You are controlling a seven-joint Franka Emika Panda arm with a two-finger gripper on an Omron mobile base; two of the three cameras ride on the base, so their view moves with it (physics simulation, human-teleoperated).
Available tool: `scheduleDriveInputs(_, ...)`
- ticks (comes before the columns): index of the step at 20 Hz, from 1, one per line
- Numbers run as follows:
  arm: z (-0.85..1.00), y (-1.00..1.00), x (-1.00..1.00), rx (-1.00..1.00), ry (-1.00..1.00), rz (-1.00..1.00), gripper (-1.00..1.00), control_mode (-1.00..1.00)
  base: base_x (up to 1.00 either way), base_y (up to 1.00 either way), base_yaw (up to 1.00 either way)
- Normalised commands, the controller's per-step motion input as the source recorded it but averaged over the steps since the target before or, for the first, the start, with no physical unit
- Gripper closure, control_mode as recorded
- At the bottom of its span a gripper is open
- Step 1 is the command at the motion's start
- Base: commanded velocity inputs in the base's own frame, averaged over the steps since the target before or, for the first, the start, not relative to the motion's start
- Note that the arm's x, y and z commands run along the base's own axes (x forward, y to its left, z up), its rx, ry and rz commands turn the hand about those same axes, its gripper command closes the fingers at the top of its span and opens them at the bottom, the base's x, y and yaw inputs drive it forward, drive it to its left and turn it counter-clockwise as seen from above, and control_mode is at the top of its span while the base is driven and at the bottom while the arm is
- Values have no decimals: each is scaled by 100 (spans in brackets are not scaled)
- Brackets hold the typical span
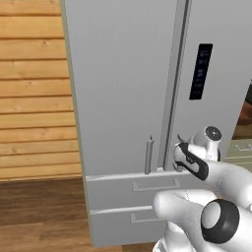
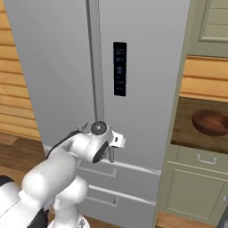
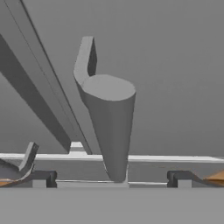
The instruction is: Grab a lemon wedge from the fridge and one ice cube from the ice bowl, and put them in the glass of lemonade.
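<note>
Nearest to us, our claw (image 3: 111,183) sits spread open, its two dark fingertips (image 3: 43,178) wide apart with the bottom end of a fridge door handle (image 3: 109,127) dead between them, not yet pinched as far as we can tell. That handle is a rigid grey bar, smooth and likely a bit slick, so we judge a grip low on the round shaft, just above its tip, should bite fine; the door itself will probably swing heavy and stiff against its seal, so we expect a firm squeeze and a pull along the hinge arc. Just beyond the claw is the fridge (image 1: 123,74), both upper doors shut, so the lemon wedge inside is hidden from us. Below the claw run the two drawers (image 1: 133,189). The hand view gives us the handle's end and its bracket close up, plus the seam between the doors off to the claw's left. The left base view adds the other handle (image 1: 148,156) just to the claw's left, and the display strip (image 1: 201,72) above the claw. The right base view gives what the others lack: well off to the claw's right and further back, the ice bowl (image 2: 210,122) on the table (image 2: 187,129) over beige cabinets. We can't make out an ice cube in it, too small.
</note>
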Motion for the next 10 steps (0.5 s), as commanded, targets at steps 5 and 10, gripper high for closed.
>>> scheduleDriveInputs(5, -29, 0, 51, 0, 0, 0, -100, -100, 0, 0, 0)
scheduleDriveInputs(10, -20, 0, 46, 0, 0, 0, -100, -100, 0, 0, 0)
